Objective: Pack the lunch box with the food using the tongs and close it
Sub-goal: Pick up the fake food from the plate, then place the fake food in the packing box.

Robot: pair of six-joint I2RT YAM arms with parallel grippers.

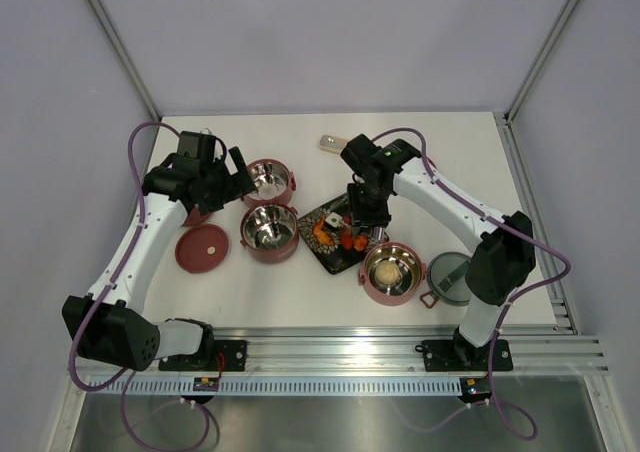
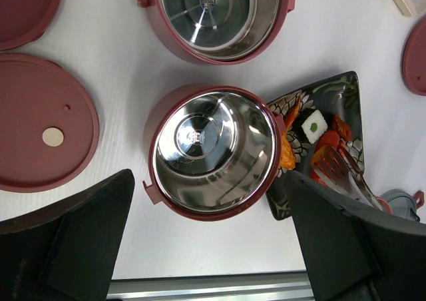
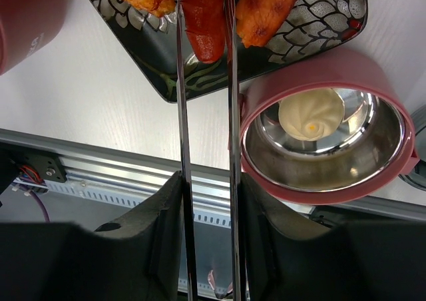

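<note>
Two slim steel arms of tongs [image 3: 182, 114] tight in right hand [image 3: 208, 208], astride glossy red stick [image 3: 205, 18]; left hand [image 2: 210, 201] wide apart.

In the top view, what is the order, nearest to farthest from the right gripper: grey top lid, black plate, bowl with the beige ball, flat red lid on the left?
1. Black plate, just under the right gripper.
2. Bowl with the beige ball, nearer the arm bases.
3. Grey top lid, to the right.
4. Flat red lid, far on the left.
</note>
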